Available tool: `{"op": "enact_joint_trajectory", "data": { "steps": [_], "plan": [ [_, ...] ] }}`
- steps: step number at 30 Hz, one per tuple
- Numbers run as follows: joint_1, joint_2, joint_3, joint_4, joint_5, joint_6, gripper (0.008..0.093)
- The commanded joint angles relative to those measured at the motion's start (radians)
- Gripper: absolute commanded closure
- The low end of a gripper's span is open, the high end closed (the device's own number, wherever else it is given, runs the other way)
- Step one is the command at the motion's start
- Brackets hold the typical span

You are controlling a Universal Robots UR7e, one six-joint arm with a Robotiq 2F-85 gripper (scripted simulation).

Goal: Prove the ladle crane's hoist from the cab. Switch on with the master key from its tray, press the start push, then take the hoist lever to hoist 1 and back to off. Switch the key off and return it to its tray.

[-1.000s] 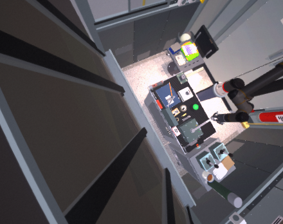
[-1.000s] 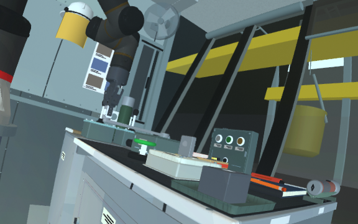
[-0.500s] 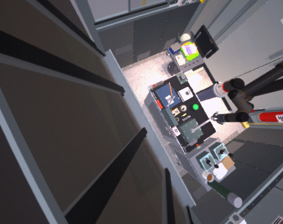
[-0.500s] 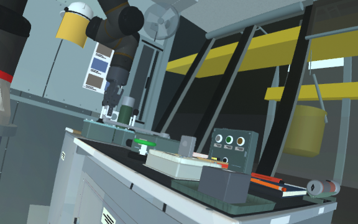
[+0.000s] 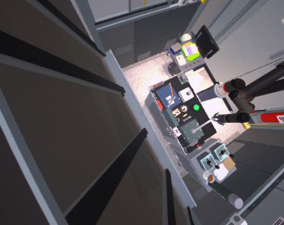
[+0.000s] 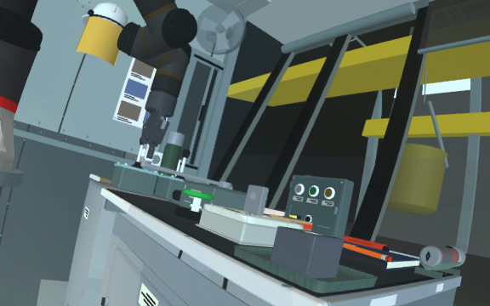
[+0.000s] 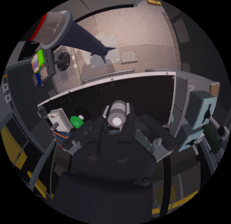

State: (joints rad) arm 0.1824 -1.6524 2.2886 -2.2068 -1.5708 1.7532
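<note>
The hoist lever's grey round knob [image 7: 117,116] sits gripped in my gripper [image 7: 117,122] at the near end of the lever box [image 5: 191,131]. The lever's rod [image 5: 203,126] runs from the knob back over the dark green box. My gripper [image 6: 149,151] comes down on it from above at the far end of the desk. The green start push [image 6: 197,194] stands beside the box, towards the middle of the desk. The green panel with three lamps stands further along. I cannot make out the master key.
The black-topped desk [image 6: 245,250] carries a grey block in a green tray [image 6: 305,255], a white box [image 6: 240,223] and pencils [image 6: 366,250]. Two light blue lever boxes [image 7: 200,113] stand beside my gripper. A green flask [image 6: 171,153] rises behind it.
</note>
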Motion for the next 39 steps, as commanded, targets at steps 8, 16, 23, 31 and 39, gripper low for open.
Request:
{"op": "enact_joint_trajectory", "data": {
  "steps": [8, 16, 23, 31, 39],
  "plan": [
    [0.000, 0.000, 0.000, -0.001, 0.000, 0.000, 0.0509],
    [0.000, 0.000, 0.000, -0.001, 0.000, 0.000, 0.0349],
    [0.000, 0.000, 0.000, -0.001, 0.000, 0.000, 0.0334],
    [0.000, -0.001, -0.001, 0.000, 0.000, 0.000, 0.0334],
    [0.000, -0.007, -0.006, 0.011, 0.000, 0.000, 0.0334]
  ]
}}
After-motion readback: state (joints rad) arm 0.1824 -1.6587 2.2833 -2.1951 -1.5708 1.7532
